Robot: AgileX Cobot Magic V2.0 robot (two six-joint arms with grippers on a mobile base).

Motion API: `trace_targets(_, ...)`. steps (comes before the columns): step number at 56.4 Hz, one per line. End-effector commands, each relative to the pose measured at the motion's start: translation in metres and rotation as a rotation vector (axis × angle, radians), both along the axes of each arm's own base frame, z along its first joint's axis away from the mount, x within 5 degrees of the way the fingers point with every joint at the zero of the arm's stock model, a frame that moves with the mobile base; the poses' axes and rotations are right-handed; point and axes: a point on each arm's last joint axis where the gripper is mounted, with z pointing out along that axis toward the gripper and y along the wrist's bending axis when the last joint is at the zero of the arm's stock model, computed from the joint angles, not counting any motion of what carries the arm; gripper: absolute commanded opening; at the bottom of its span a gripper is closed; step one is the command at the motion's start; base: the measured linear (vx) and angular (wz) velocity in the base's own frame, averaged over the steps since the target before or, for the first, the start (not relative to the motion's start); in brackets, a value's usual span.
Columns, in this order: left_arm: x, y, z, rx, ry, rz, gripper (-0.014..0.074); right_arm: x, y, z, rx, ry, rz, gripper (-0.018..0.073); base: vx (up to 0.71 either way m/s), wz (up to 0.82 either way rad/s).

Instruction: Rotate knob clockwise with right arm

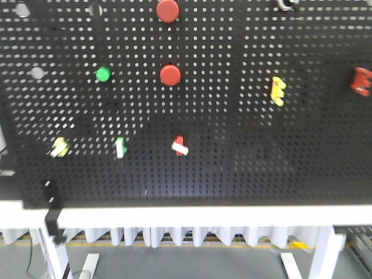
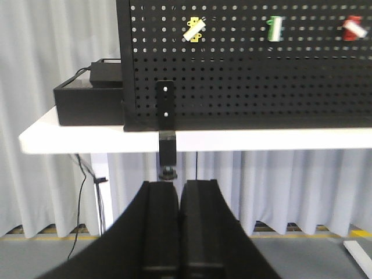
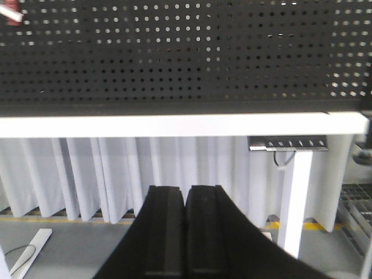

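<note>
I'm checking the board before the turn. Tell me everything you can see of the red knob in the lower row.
The red knob is small: a red body with a white bar across its front, plastic by its look. It sits on the black pegboard, rightmost in the lower row of three, right of the green knob and below the lower red button. Its bar tilts from upper left to lower right. Only the pegboard touches it. Blur hides finer detail.

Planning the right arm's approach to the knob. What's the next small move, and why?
Probably lift the right gripper toward the pegboard. Its jaws are shut and it aims below the white table edge, with only a red-and-white knob at the view's top left corner. Which knob is meant I cannot tell.
</note>
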Motion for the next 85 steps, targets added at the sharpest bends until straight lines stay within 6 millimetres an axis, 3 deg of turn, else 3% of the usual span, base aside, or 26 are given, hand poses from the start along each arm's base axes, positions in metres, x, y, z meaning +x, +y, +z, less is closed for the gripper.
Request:
trace_targets(1, 0.000, 0.000, 0.004, -0.010, -0.083, 0.000, -0.0006, 0.000, 0.000, 0.006, -0.006, -0.085, 0.002, -0.0008, 0.39, 0.01)
trace_targets(38, 0.000, 0.000, 0.004, -0.010, -0.083, 0.000, -0.0006, 0.000, 0.000, 0.006, -0.006, -0.085, 0.002, -0.0008, 0.32, 0.00)
trace_targets(71, 0.000, 0.000, 0.004, -0.010, -0.083, 0.000, -0.0006, 0.000, 0.000, 0.006, -0.006, -0.087, 0.002, -0.0008, 0.06, -0.01)
trace_targets(85, 0.000, 0.000, 0.004, -0.010, -0.083, 0.000, -0.0006, -0.002, 0.001, 0.025, 0.025, -0.262, 0.008, -0.0008, 0.00, 0.00)
